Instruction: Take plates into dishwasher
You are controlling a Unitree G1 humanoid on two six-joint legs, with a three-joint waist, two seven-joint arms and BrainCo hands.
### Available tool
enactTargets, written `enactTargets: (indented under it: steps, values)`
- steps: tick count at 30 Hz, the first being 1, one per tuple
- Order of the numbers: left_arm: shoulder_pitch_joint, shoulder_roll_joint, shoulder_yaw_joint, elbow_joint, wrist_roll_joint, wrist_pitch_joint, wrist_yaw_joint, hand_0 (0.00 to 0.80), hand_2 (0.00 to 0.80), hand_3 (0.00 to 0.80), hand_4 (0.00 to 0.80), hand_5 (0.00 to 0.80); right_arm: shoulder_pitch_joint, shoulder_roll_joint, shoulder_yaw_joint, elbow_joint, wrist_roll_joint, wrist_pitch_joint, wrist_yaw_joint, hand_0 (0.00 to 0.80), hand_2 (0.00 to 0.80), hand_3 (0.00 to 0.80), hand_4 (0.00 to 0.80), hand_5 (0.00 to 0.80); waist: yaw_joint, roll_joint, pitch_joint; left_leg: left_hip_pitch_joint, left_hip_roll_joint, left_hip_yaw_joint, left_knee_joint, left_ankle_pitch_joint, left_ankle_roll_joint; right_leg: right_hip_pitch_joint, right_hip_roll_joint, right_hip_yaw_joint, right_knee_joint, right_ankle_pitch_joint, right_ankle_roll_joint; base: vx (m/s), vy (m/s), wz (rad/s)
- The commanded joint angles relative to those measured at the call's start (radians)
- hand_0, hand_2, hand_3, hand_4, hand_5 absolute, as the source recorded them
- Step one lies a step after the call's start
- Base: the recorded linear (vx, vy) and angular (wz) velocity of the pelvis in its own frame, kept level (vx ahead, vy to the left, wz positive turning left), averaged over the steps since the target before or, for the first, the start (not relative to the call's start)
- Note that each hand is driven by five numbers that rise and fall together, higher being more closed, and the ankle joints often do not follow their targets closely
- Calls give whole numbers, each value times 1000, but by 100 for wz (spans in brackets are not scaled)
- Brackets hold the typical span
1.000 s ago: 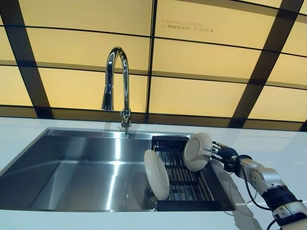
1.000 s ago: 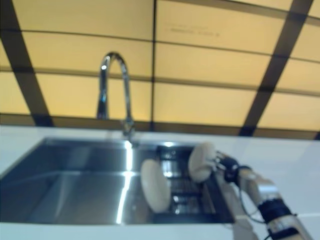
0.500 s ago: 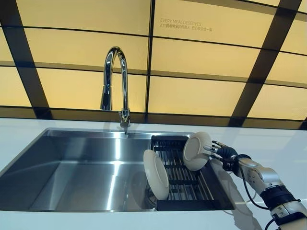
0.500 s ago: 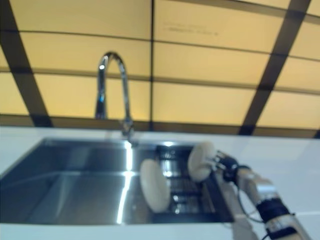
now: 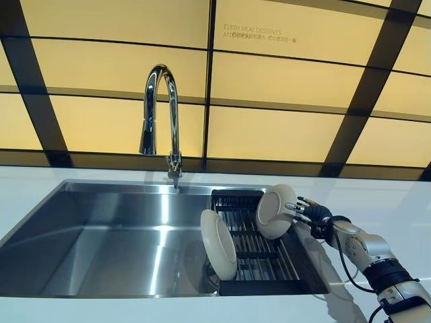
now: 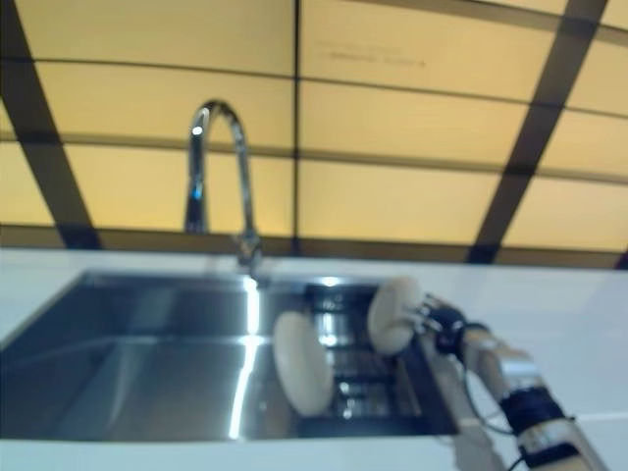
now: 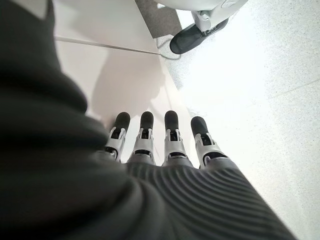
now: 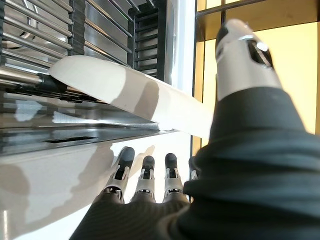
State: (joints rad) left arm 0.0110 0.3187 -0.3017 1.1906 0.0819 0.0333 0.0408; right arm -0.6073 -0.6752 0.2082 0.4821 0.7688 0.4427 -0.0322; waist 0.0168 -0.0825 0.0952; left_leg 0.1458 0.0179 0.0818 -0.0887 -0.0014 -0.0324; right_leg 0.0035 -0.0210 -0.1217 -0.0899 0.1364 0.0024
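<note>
A white plate (image 5: 275, 212) is tilted on edge over the right side of the black dish rack (image 5: 259, 288), which sits in the steel sink (image 5: 101, 235). My right hand (image 5: 315, 215) reaches in from the right. It is open at this plate's rim (image 8: 130, 97), not gripping it. A second white plate (image 5: 219, 243) stands upright at the rack's left edge, apart from the hand. My left hand (image 7: 170, 145) shows only in the left wrist view, hanging over the floor with straight fingers and holding nothing.
A tall chrome faucet (image 5: 160, 121) rises behind the sink's middle. White counter (image 5: 404, 208) surrounds the sink. Behind it is a yellow panelled wall (image 5: 283, 134) with dark bars. The sink's left half holds nothing.
The whole picture has shifted slightly, so the camera moved. My right hand and the plate it reaches for stay in nearly the same place over the rack.
</note>
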Motion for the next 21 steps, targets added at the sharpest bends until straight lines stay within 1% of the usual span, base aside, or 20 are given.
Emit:
enactTargets:
  steps: [1, 21]
  values:
    - [-65, 14, -51, 19, -25, -14, 8, 0, 0, 0, 0, 0, -87, 49, 39, 54, 29, -1, 3, 0, 0, 0, 0, 0, 40, -14, 21, -46, -26, 16, 1, -14, 23, 81, -29, -39, 3, -81, 81, 0, 0, 0]
    - [-64, 16, -57, 6, -21, -10, 4, 0, 0, 0, 0, 0, -85, 80, 69, 31, 1, 20, 2, 0, 0, 0, 0, 0, 44, -11, 28, -45, -28, 19, 1, -11, 26, 82, -27, -40, 3, -80, 78, 0, 0, 0]
